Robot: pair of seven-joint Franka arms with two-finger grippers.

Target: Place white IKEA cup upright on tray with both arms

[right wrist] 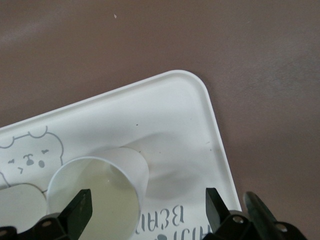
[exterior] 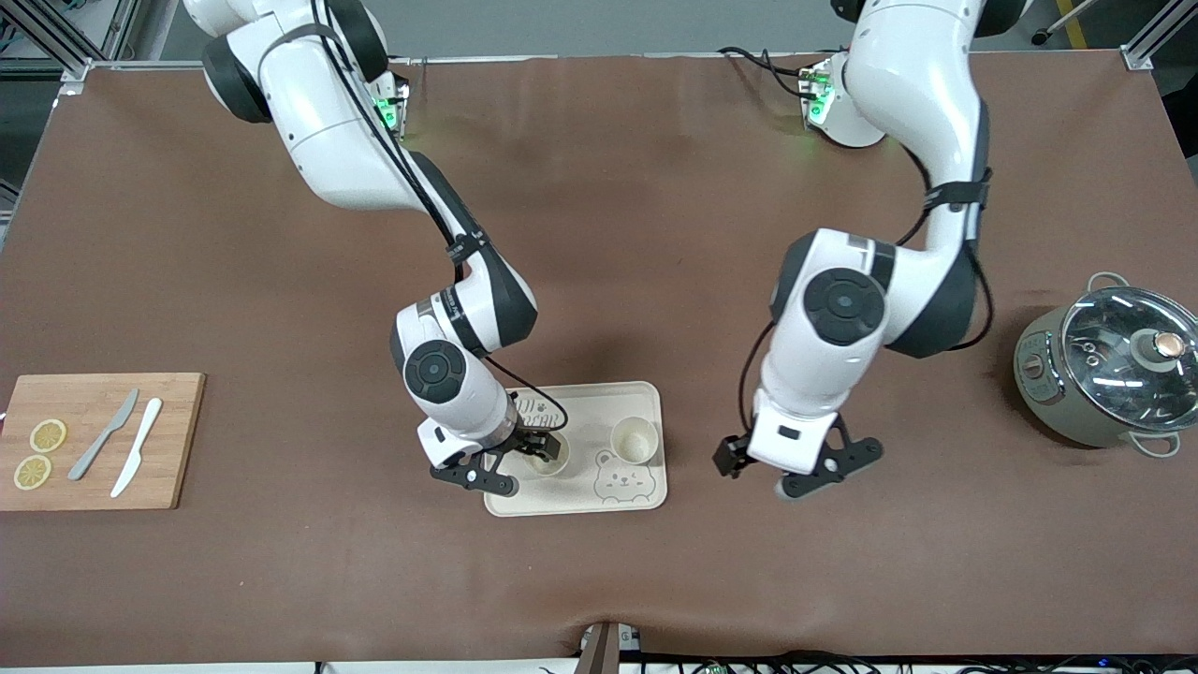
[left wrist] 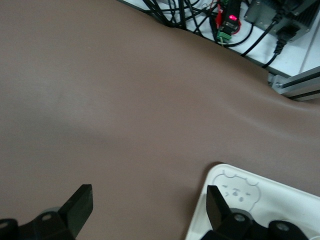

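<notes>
The cream tray (exterior: 599,404) with bear drawing lies at the table's middle, near the front camera. Two white cups stand upright on it: one (exterior: 635,440) toward the left arm's end, one (exterior: 558,462) toward the right arm's end. My right gripper (exterior: 540,447) is open just above the second cup (right wrist: 95,192), one finger over its mouth, the other over the tray's lettering, touching nothing. The tray (right wrist: 170,115) fills only the lower part of the right wrist view. My left gripper (exterior: 735,459) is open and empty over bare table beside the tray (left wrist: 280,200).
A bamboo cutting board (exterior: 94,440) with two knives and lemon slices lies at the right arm's end. A grey pot with a glass lid (exterior: 1114,370) stands at the left arm's end. Cables run along the table's front edge (left wrist: 225,25).
</notes>
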